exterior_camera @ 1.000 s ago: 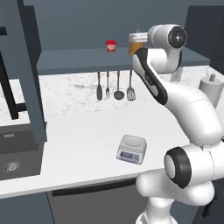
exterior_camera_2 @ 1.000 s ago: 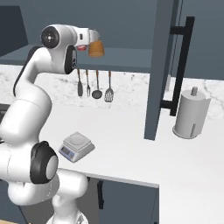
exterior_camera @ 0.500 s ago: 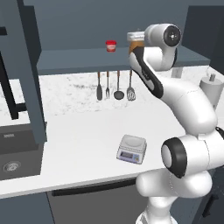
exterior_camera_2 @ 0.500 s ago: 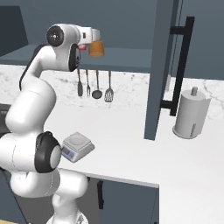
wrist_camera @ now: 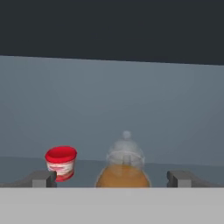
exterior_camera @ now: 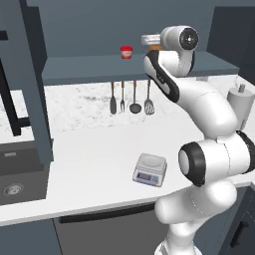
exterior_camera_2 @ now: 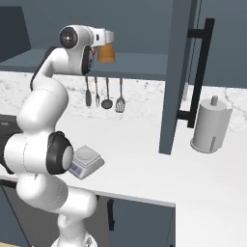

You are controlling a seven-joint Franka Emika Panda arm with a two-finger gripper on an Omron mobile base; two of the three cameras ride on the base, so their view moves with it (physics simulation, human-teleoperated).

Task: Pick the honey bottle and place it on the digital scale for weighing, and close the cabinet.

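The claw (wrist_camera: 112, 178) is spread wide, its 2 fingers (wrist_camera: 43, 178) standing on either side of the honey bottle (wrist_camera: 123, 168) without touching it. The bottle stands upright on the shelf (exterior_camera: 89, 67) inside the cabinet (exterior_camera_2: 176, 72), whose door hangs open. A red-lidded jar (wrist_camera: 61, 162) stands just beside the bottle on the same shelf. The digital scale (exterior_camera: 150, 169) lies on the white worktop (exterior_camera: 89, 154) below, well apart, with nothing on its plate.
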